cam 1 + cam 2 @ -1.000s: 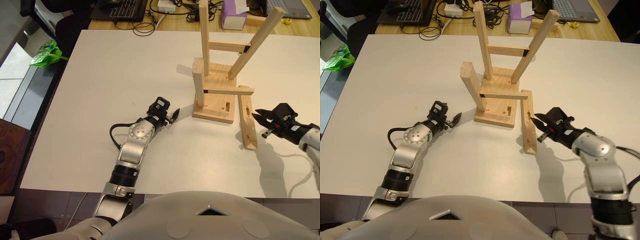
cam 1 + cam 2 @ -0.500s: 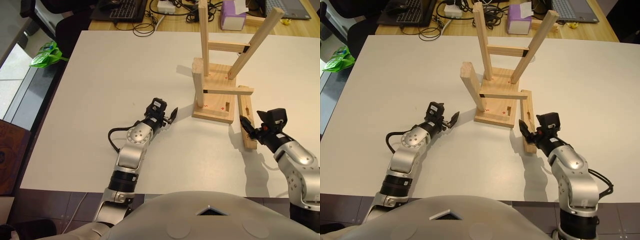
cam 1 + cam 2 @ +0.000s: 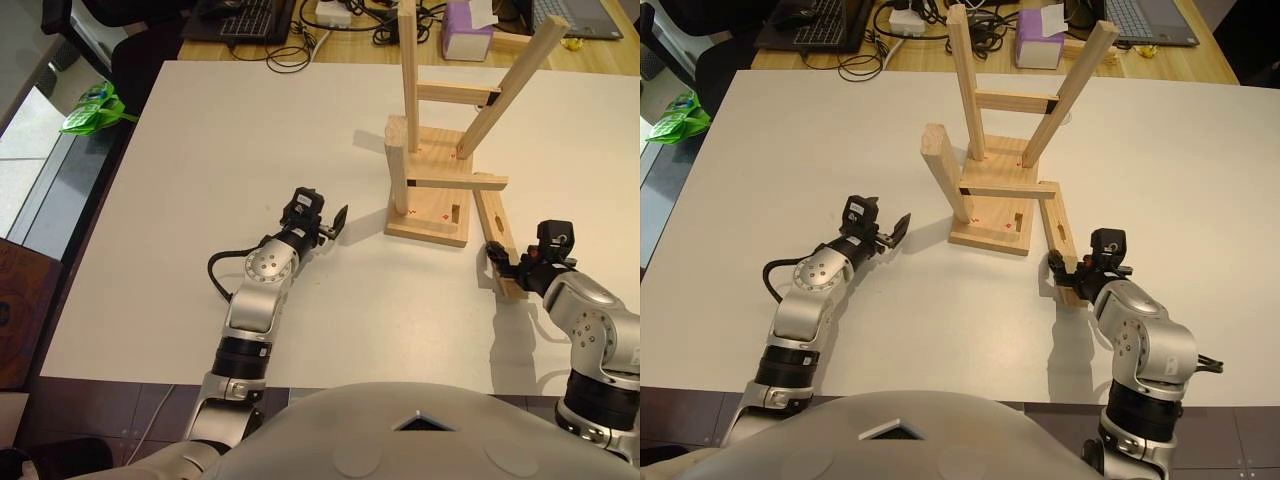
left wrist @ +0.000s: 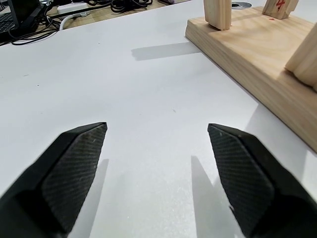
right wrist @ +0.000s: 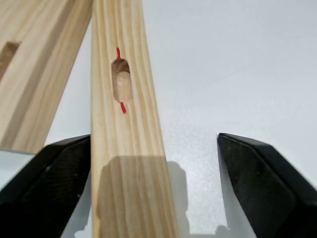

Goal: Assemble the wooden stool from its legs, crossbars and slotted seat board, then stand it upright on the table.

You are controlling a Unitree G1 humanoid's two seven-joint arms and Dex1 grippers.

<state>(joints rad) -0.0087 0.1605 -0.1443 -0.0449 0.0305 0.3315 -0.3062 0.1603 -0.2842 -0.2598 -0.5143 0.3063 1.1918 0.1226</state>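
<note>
Black ribbed fingers (image 5: 54, 183) of the right gripper (image 5: 154, 163) stand apart, one on each side of the near end of the loose leg (image 3: 494, 228). They straddle it without yet pinching it. The wood sits close against one pad, with open table on the other side. That placement reads as a set-up for a grasp at the leg's end, which would leave the rest of it free to swing upright.

The leg lies flat just beside the right edge of the seat board (image 3: 435, 215), roughly parallel to that edge. Its red-marked slot (image 5: 120, 79) faces up. Its far end lies by the free end of the lower crossbar (image 3: 450, 182), which sticks out past the board on that side. Whether the two touch I cannot tell.

The seat board rests face down on the table (image 3: 200, 150), so the legs go in from above. Three already rise from it: one at the near left corner (image 3: 398, 180) and two at the back (image 3: 407, 70), joined by an upper crossbar (image 3: 455, 93). The near right corner of the board lacks its leg, which is probably why the loose one waits there.

The left gripper (image 4: 156, 128) sits low on the table, well to the left of the seat board. Its fingers are spread and hold nothing. It looks placed to steady the board if needed.
</note>
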